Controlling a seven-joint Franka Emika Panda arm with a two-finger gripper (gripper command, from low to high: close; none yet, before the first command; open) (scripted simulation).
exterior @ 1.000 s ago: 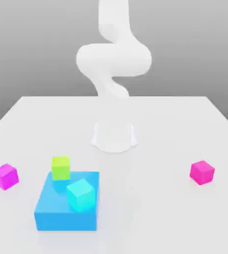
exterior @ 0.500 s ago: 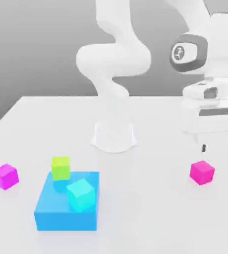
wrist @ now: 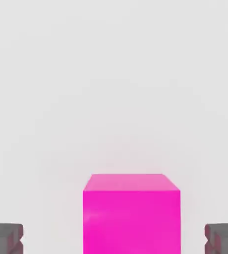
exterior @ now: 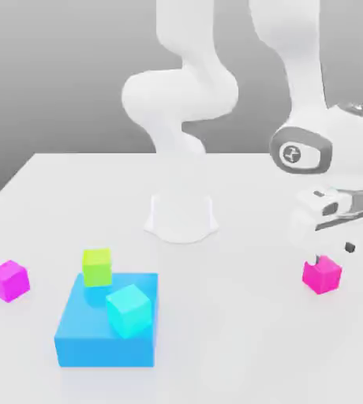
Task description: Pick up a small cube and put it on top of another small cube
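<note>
Broadly, the table (exterior: pixel 50 181) was a flat white surface carrying everything listed below.

Arm (exterior: pixel 185 95): white, rising from a round base at the table's middle, bending over toward the exterior view's right.

Gripper (exterior: pixel 332 252): pointed downward just above the right-hand pink cube, jaws spread wide, nothing between them but air; in the hand view the two grey fingertips (wrist: pixel 6 238) stood well clear of the cube on either side.

Blue block (exterior: pixel 106 319): large, low, toward the exterior view's left front.

Cyan cube (exterior: pixel 129 309): resting on the blue block, turned at an angle to it.

Green cube (exterior: pixel 97 267): at the block's back edge; whether on it or just behind it could not be told.

Pink cube (exterior: pixel 322 274): on the table at the exterior view's right, directly beneath the gripper, sitting flat; equal sides, so no long axis; one face squarely toward the hand camera (wrist: pixel 131 218).

Second pink cube (exterior: pixel 9 280): on the table at the far left, well apart from the first, one corner turned toward the camera.
</note>
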